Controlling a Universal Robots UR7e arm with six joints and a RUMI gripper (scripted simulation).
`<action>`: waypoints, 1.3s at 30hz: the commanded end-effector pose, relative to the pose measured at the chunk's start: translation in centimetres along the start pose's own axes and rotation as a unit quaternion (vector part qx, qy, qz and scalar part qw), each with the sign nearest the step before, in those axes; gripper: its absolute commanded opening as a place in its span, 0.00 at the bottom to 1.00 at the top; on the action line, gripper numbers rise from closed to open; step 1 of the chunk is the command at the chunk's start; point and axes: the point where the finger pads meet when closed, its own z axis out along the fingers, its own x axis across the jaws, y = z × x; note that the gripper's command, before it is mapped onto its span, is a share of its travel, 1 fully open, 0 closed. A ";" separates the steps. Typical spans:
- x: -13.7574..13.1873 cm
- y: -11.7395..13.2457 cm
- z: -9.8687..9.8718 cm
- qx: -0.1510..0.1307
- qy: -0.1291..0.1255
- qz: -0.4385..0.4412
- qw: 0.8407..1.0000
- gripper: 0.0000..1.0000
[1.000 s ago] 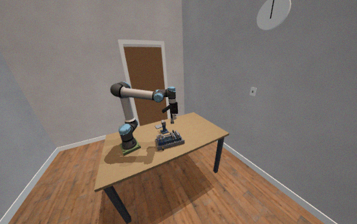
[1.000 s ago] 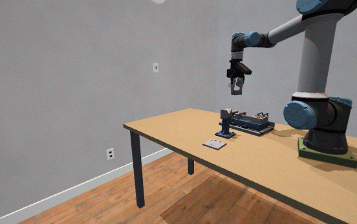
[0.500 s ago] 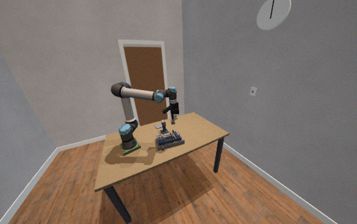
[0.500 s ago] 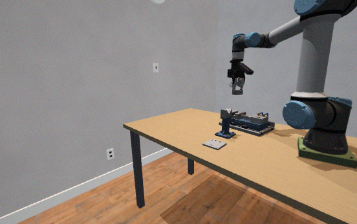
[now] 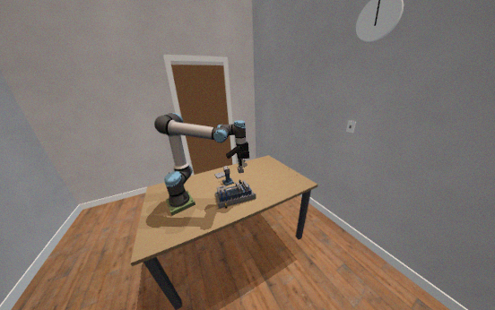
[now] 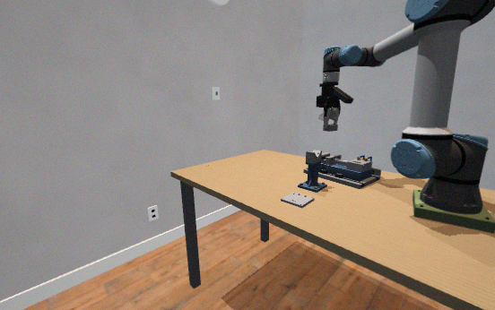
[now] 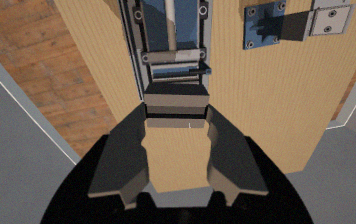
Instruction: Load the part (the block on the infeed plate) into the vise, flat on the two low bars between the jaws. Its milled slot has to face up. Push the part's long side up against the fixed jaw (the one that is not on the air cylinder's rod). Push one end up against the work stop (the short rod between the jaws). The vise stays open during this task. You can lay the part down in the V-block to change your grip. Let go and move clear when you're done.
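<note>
In the outside view, the flat grey plate [image 5: 219,176] [image 6: 297,200] lies on the wooden surface [image 5: 273,179] [image 6: 238,175] [image 7: 250,110] at the left. Next comes the blue stand [image 5: 228,181] [image 6: 312,176] [image 7: 252,41] with the V-block on top. Then the end effector [image 5: 240,168] [image 6: 330,126] [image 7: 175,104] hangs high up, clamped on the grey block [image 5: 241,170] [image 6: 330,128] [image 7: 176,101]. Lower down, the vise [image 5: 234,196] [image 6: 345,171] [image 7: 188,30] sits near the stand. The arm's green base [image 5: 190,205] [image 6: 421,211] is farthest right.
</note>
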 end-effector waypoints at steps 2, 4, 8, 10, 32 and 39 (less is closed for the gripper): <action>-0.4 0.1 0.0 -0.001 0.000 -0.010 1.000 0.00; -0.5 0.2 0.0 -0.001 0.000 -0.014 1.000 0.00; -0.8 0.2 0.0 -0.001 0.000 -0.021 1.000 0.00; -0.9 0.3 0.0 -0.001 0.000 -0.024 1.000 0.00; -1.7 0.5 0.0 -0.001 0.000 -0.046 0.999 0.00; -1.8 0.5 0.0 -0.001 0.000 -0.049 0.999 0.00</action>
